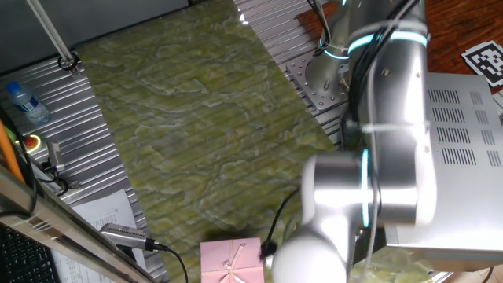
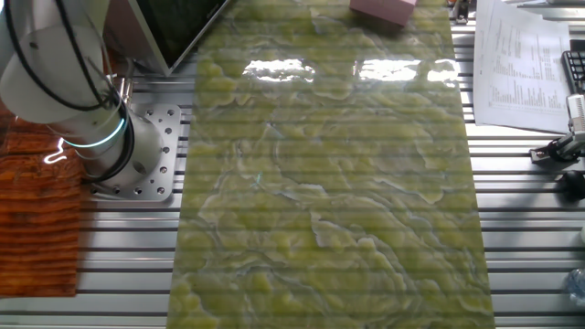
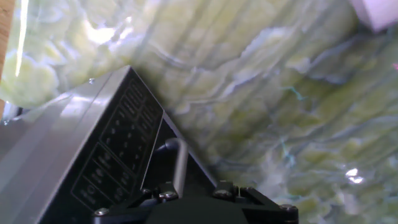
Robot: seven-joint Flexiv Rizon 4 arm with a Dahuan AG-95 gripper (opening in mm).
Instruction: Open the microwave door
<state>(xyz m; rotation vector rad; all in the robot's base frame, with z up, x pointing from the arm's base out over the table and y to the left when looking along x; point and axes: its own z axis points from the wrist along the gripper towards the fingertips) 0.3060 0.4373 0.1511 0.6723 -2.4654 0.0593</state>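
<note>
Green mat [image 3: 280, 112] behind; end effector [image 3: 193, 202] near door handle [image 3: 180, 165]; opening unclear.

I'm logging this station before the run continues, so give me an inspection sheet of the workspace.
Surface: green marbled mat over a ribbed metal table.
Job's things: microwave at the mat's edge; door looks shut, handle untouched.
Clutter: pink box, water bottle, papers.
End effector: its black fingers show, near the handle.
Cables: black lead by the pink box.
Surroundings: keyboard, orange-brown wooden board.
</note>
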